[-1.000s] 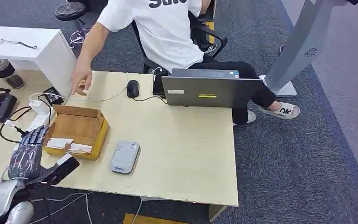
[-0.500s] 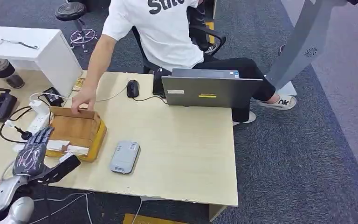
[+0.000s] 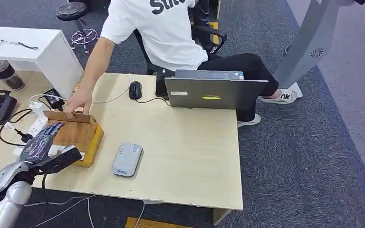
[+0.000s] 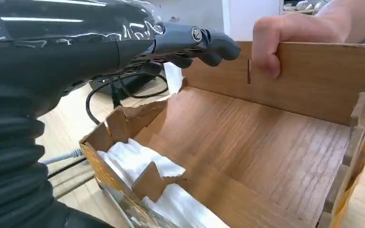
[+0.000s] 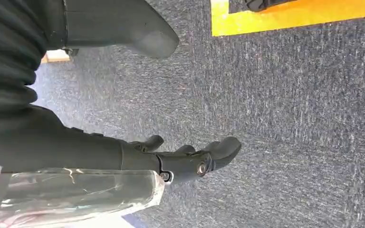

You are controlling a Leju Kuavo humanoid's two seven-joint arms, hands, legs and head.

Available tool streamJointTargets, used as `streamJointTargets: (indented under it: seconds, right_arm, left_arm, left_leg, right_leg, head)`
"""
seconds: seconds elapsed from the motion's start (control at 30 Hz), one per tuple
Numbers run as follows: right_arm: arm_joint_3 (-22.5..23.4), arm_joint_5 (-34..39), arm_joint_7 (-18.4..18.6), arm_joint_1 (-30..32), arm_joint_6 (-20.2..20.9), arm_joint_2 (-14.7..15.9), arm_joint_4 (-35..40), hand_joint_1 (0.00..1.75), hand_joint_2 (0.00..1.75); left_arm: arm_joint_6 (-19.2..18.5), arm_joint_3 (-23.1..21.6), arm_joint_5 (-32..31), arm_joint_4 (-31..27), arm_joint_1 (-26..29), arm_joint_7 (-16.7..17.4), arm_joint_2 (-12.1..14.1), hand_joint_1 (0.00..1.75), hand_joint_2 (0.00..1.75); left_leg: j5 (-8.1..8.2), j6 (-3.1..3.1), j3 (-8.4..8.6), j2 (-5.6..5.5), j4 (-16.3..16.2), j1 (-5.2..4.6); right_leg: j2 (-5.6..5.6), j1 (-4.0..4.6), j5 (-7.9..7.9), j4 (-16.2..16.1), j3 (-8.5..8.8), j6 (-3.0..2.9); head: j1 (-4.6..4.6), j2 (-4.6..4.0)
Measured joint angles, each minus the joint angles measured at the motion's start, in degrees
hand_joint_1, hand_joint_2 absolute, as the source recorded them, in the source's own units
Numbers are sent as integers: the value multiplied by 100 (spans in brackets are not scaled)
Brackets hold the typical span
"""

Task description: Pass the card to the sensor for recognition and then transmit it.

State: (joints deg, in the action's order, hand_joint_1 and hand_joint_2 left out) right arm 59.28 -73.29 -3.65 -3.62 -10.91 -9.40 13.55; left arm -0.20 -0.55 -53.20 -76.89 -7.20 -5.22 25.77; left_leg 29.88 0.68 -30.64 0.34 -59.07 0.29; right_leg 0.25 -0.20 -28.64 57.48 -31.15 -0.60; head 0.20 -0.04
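Reaching over the wooden box (image 3: 78, 133), the robot's left hand (image 3: 42, 142) has its fingers spread and holds nothing. Crumpled white paper lies inside the box at the end near the robot. A person's hand (image 3: 78, 102) grips the far wall of the box. The grey card reader (image 3: 127, 160) sits on the table (image 3: 185, 156) just beside the box. The right hand (image 5: 190, 159) hangs over the carpet (image 5: 290, 118), fingers loose, holding nothing.

likely an office: desk (image 3: 190, 142), laptop (image 3: 214, 92), swivel chair (image 3: 214, 38), carpet (image 3: 313, 156).
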Motion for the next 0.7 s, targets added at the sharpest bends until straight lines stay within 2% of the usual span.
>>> streamJointTargets:
  seconds: [0.07,0.1,0.13,0.3,0.5,0.57,0.63,0.7]
  right_arm:
    - [-22,-2,0,-1,15,7,0,0,175]
    - [-26,-7,-2,0,22,9,0,0,175]
    - [-26,-7,0,1,37,11,0,0,175]
    - [-35,-11,-2,0,41,20,0,0,175]
    - [-37,-94,-15,-1,44,31,-4,0,175]
    - [-37,-94,-15,-2,44,31,-4,0,175]
    - [-41,-94,-15,-1,46,33,-7,0,175]
    - [-44,-94,-17,-3,48,35,-13,0,175]
  left_arm:
    - [-7,-70,31,52,-24,-13,57,24,175]
    - [-9,-87,39,72,-28,-13,72,49,175]
    - [-7,-105,48,87,-32,-13,87,61,175]
    - [-127,-181,223,116,-23,-77,199,80,175]
    - [-282,-214,409,116,3,-144,356,80,175]
    - [-291,-223,422,116,8,-146,393,93,175]
    - [-297,-229,426,116,8,-151,398,143,175]
    - [-308,-234,452,116,8,-173,404,143,175]
  left_leg:
    - [0,0,0,2,0,0]
    - [0,0,1,3,0,0]
    - [0,0,1,3,0,0]
    - [0,0,0,2,0,0]
    - [0,0,0,1,0,0]
    - [0,0,0,1,0,1]
    - [0,0,-1,1,0,0]
    - [0,0,-1,1,0,0]
  right_leg:
    - [3,0,0,0,-1,0]
    - [3,0,0,0,-1,0]
    - [3,0,0,0,-1,0]
    - [2,0,0,0,0,0]
    - [2,0,0,0,0,0]
    - [2,0,0,0,0,0]
    - [2,0,0,0,0,0]
    - [2,0,0,0,1,0]
  head:
    - [-2,0]
    - [2,0]
    - [0,0]
    - [0,0]
    - [2,0]
    - [2,0]
    - [0,0]
    - [0,0]
